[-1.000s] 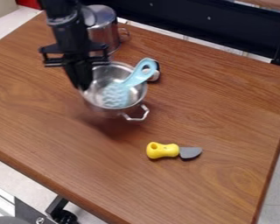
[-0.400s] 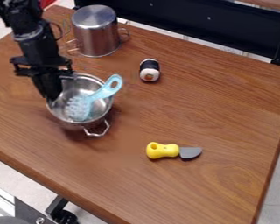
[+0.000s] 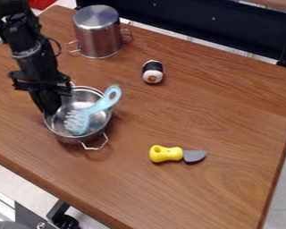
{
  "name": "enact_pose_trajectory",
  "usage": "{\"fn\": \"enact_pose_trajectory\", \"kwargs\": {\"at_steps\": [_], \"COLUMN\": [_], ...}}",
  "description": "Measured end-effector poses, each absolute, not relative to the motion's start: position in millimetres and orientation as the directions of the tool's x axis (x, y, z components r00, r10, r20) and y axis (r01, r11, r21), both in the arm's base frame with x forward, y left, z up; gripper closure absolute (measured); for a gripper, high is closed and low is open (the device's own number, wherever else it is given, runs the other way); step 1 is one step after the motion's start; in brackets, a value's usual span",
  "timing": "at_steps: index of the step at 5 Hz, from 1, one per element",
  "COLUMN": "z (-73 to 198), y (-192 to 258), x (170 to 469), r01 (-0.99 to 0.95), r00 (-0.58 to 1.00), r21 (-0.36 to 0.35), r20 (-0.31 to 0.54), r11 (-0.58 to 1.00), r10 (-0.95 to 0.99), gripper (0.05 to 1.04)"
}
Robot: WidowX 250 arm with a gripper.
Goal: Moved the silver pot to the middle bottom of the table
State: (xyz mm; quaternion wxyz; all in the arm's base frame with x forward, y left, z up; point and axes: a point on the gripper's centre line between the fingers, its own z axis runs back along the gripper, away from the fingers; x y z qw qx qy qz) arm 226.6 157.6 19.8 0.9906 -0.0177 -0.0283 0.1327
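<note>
The gripper (image 3: pixel 50 107) hangs at the left of the table and is shut on the rim of the silver pot, at the pot's upper left side. The silver pot (image 3: pixel 100 121) is a shallow open bowl with a wire handle at its lower right. A light blue slotted utensil (image 3: pixel 98 107) leans inside it, handle pointing up to the right. The wooden table (image 3: pixel 145 192) lies beneath; whether the pot's base touches it I cannot tell.
An upturned tall metal pot (image 3: pixel 98 33) stands at the back left. A black and white sushi roll (image 3: pixel 153 72) lies right of it. A yellow-handled knife (image 3: pixel 167 153) with a grey blade lies to the lower right of the silver pot. The table's front edge runs across the lower left.
The gripper and silver pot, with the blue utensil inside, have moved left and toward the front edge. The sushi roll, partly hidden behind the utensil before, now shows fully.
</note>
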Motion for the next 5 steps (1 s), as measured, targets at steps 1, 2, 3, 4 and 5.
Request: {"fn": "enact_pose_trajectory", "kwargs": {"at_steps": [1,2,3,4,5], "z": [12.6,11.8,13.5,17.4,21.3], "y": [152.5,150.9,147.5,149.4,148.0], "x": [225.3,226.8,225.7,229.9,229.0], "r01": [-0.259,-0.261,-0.268,-0.277,-0.280], "r00": [0.964,0.963,0.963,0.961,0.960], "r21": [-0.010,0.006,0.015,0.029,0.022], "r20": [0.059,0.061,0.027,0.028,-0.001], "r11": [0.966,0.965,0.963,0.961,0.960], "r10": [0.260,0.261,0.267,0.276,0.280], "gripper": [1.026,0.991,0.815,0.572,0.250]}}
